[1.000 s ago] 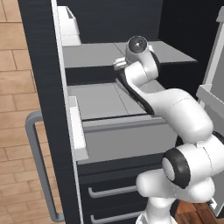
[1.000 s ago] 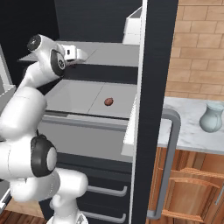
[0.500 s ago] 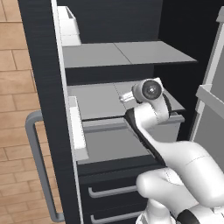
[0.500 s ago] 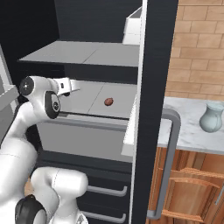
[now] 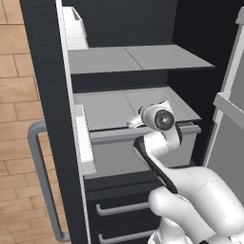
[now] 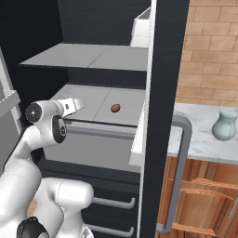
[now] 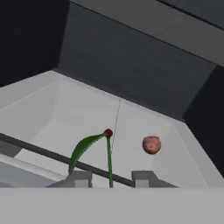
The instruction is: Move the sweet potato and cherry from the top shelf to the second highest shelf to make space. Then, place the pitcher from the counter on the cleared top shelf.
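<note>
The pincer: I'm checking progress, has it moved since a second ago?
Yes. The pincer has come down from the top shelf to the second highest shelf's front rail.

The sweet potato, a reddish-brown lump, lies on the second highest shelf. The cherry (green stem and leaf trailing) is held in the pincer. The top shelf is bare; the pitcher stands upright on the desk.
</note>
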Robot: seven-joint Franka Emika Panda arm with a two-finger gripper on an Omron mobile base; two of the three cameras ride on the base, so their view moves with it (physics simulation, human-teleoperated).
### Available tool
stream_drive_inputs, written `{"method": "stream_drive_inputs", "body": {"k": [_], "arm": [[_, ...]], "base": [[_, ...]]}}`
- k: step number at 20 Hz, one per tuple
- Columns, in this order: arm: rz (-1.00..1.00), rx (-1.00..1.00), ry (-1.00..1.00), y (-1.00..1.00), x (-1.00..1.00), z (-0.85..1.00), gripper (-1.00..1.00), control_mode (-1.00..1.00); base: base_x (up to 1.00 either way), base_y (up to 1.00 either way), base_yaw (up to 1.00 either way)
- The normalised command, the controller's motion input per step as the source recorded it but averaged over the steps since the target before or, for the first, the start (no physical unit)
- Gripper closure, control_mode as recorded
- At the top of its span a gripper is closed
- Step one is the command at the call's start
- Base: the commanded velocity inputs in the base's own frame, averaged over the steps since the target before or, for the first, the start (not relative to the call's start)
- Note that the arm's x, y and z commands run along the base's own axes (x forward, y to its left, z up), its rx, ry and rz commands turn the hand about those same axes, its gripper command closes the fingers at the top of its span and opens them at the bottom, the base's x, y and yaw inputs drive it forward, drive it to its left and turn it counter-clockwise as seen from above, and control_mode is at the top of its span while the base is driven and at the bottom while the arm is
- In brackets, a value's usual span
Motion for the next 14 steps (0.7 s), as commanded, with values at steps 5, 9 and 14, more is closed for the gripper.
{"method": "stream_drive_inputs", "body": {"k": [5,9,14], "arm": [[0.01,0.0,0.06,0.04,0.45,-0.05,1.0,-1.0],[0.0,0.0,0.08,0.0,0.47,-0.15,1.0,-1.0],[0.0,0.0,0.1,0.0,0.48,-0.37,1.0,-1.0]], "base": [[0.0,0.0,0.0],[0.0,0.0,0.0],[0.0,0.0,0.0]]}}
